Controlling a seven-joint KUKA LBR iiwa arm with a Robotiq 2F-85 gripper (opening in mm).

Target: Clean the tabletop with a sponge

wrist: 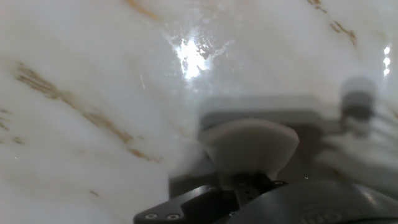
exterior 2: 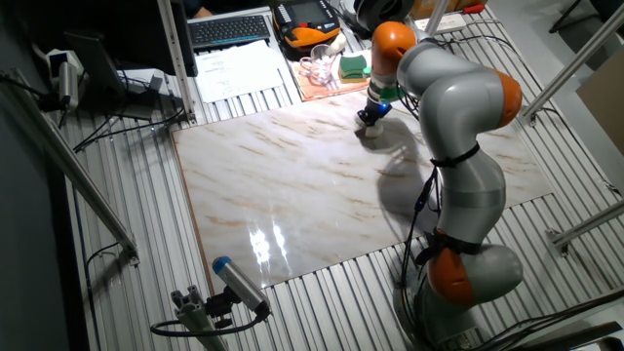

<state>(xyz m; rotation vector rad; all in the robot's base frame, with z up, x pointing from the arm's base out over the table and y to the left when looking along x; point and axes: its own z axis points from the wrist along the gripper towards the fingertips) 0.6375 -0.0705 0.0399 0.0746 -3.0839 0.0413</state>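
The tabletop is a glossy white-beige marble slab with brown veins, lying on ribbed grey metal. My gripper is down at its far edge, right of centre. In the hand view the marble tabletop fills the frame, with a bright glare spot on it. The cream-white sponge sits pinched in my gripper and appears pressed against the marble. In the fixed view the sponge is just a small white pad under the hand.
Behind the slab lie an orange tray with a green-and-yellow sponge, papers and a keyboard. A blue-tipped cylinder on a stand stands near the front left corner. Metal frame bars cross the left side.
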